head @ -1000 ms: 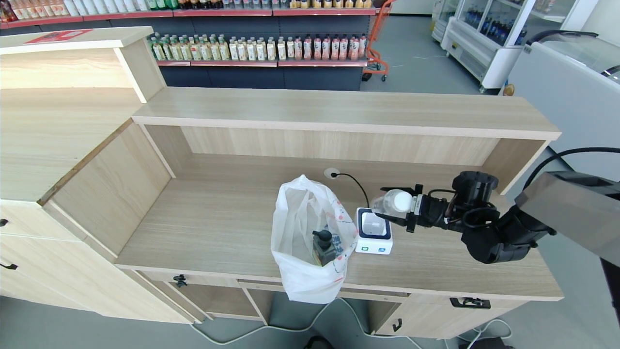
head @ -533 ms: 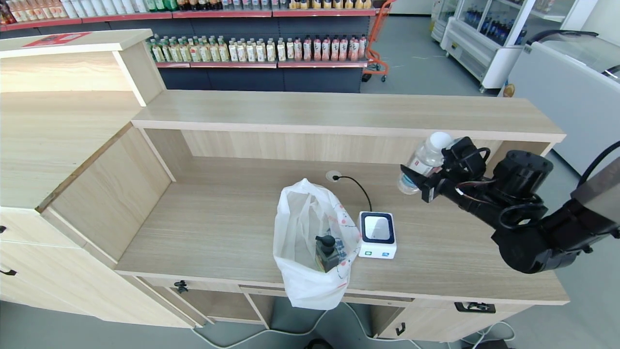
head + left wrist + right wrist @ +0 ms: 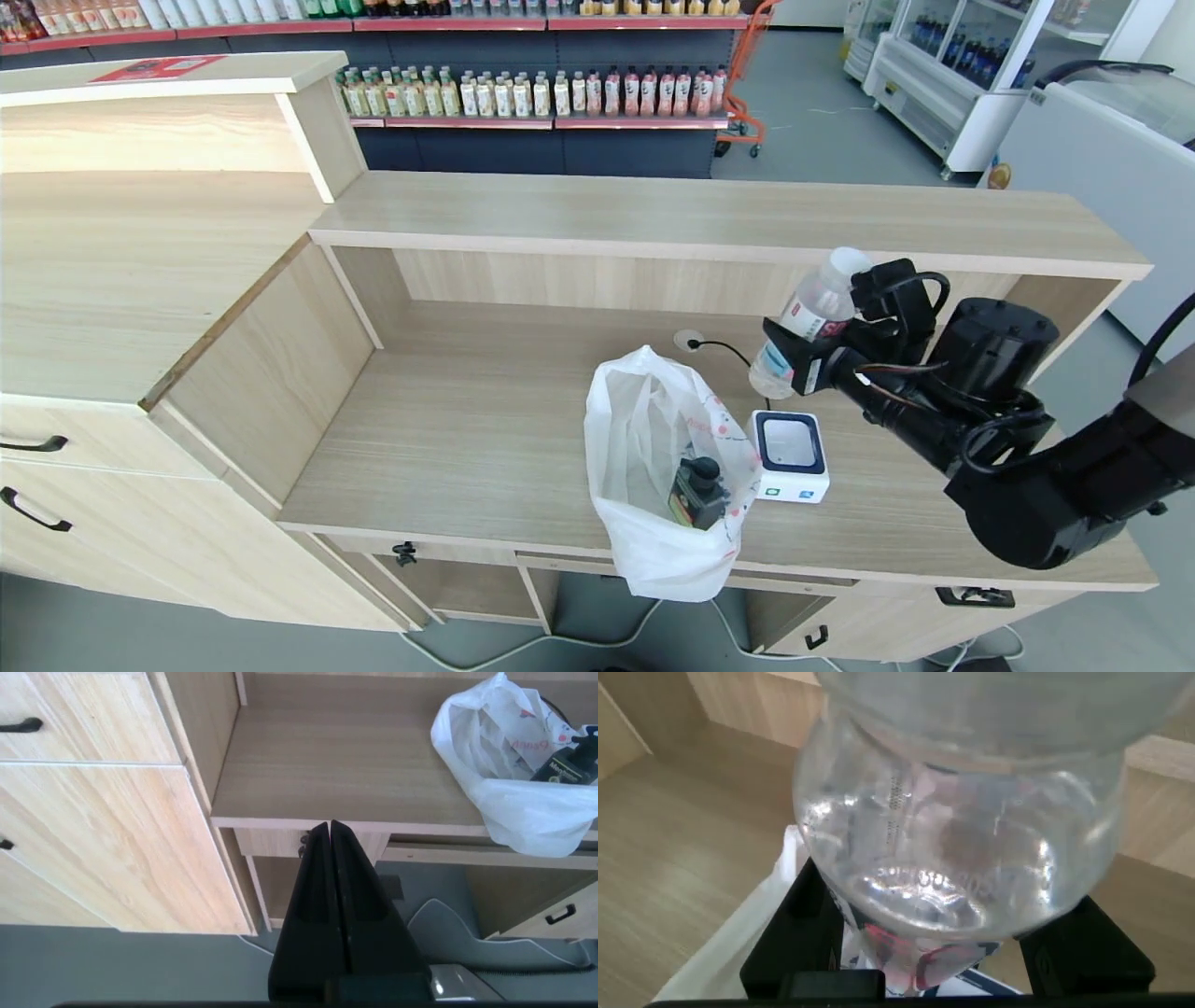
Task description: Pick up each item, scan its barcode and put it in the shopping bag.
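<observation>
Bottle [image 3: 810, 317], clear with a white cap, is clamped in the right gripper [image 3: 801, 347]. It is held tilted, cap uppermost, in the air above the counter [image 3: 467, 429], behind the scanner [image 3: 790, 445] and right of the bag [image 3: 653, 467]. The bag stands open at the counter's front edge, just beside the scanner, with a dark pump bottle [image 3: 698, 492] inside. The left gripper [image 3: 329, 840] hangs high before the counter's front, its fingers pressed together on nothing
</observation>
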Available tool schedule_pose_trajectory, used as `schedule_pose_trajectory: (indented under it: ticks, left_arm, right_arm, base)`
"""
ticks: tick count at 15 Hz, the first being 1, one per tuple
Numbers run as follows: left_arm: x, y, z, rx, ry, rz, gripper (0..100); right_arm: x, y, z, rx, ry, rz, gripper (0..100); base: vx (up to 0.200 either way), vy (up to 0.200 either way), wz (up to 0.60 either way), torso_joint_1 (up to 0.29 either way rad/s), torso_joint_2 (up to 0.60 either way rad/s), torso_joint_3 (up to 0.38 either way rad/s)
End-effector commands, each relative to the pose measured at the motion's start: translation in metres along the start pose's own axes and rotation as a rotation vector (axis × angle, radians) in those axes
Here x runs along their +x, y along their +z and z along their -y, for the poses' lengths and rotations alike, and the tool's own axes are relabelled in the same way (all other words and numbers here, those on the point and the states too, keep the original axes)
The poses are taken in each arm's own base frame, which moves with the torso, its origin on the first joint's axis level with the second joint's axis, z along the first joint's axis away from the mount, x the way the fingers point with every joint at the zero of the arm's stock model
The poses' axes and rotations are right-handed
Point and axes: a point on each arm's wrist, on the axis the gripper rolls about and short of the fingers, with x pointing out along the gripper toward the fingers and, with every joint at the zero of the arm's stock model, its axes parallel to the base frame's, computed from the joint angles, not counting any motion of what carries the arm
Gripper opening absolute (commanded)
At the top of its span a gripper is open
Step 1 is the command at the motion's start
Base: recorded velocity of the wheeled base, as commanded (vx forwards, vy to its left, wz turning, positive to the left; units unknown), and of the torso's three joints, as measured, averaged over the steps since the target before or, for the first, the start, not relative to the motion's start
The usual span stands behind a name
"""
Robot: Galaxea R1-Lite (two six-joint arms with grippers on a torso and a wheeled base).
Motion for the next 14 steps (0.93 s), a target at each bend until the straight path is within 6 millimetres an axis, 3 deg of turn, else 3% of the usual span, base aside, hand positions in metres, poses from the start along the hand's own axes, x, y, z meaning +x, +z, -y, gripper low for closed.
schedule_pose_trajectory:
  ticks: [1, 7, 14]
  left_arm:
    - [0.0, 0.0, 0.0, 0.0, -0.001, -0.001, 0]
    - [0.0, 0.0, 0.0, -0.002, -0.001, -0.001, 0]
    - [0.0, 0.0, 0.0, 0.0, -0.001, -0.001, 0]
  right_arm:
    - [0.0, -0.009, -0.02, 0.053, 0.041, -0.028, 0]
    - [-0.002, -0.051, -0.045, 0.088, 0.099, -0.119, 0]
    - [0.014, -0.107, -0.045, 0.082, 0.073, -0.149, 0]
  base:
    - [0.0, 0.0, 0.0, 0.0, 0.0, 0.0]
    - [0.0, 0.0, 0.0, 0.0, 0.0, 0.0]
    - [0.0, 0.0, 0.0, 0.0, 0.0, 0.0]
